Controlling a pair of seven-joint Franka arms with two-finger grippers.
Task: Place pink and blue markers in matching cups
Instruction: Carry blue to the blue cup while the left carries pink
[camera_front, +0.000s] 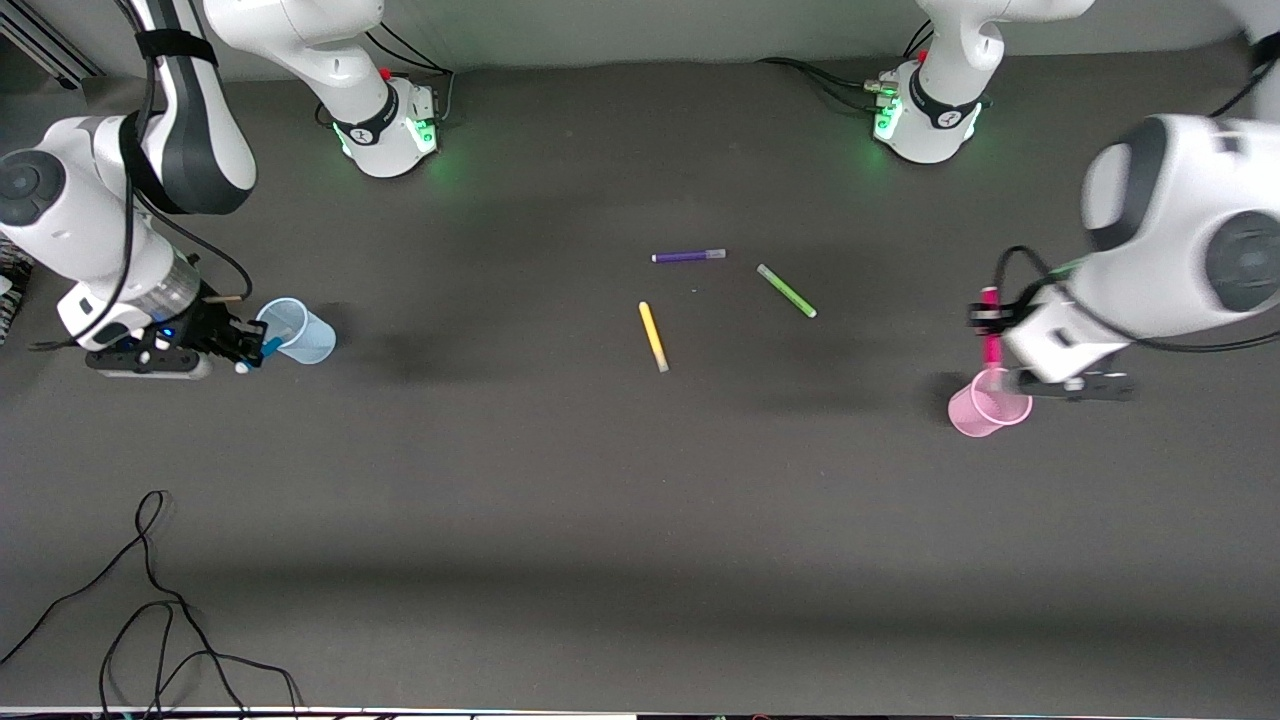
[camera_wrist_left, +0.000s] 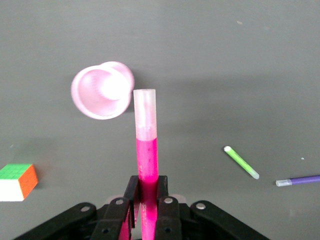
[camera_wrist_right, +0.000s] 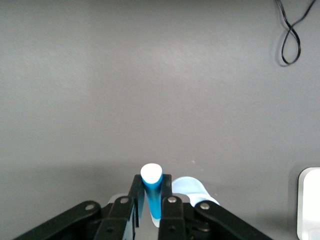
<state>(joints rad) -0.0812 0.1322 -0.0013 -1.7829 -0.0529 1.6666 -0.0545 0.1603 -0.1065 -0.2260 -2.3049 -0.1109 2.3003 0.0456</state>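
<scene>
Left gripper (camera_front: 990, 322) clamped on pink marker (camera_front: 992, 340), held up in the air just over the pink cup (camera_front: 985, 408) at the left arm's end of the table; marker tip sits beside the cup's rim in the left wrist view. Right gripper (camera_front: 245, 350) clamped on blue marker (camera_front: 268, 349), right beside the blue cup (camera_front: 298, 330) at the right arm's end. Purple marker (camera_front: 688, 256), green marker (camera_front: 786, 291) and yellow marker (camera_front: 653, 337) lie mid-table, between the two cups.

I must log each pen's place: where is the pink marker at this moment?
The pink marker is clamped in the left gripper, up in the air over the pink cup, at the left arm's end of the table.
</scene>
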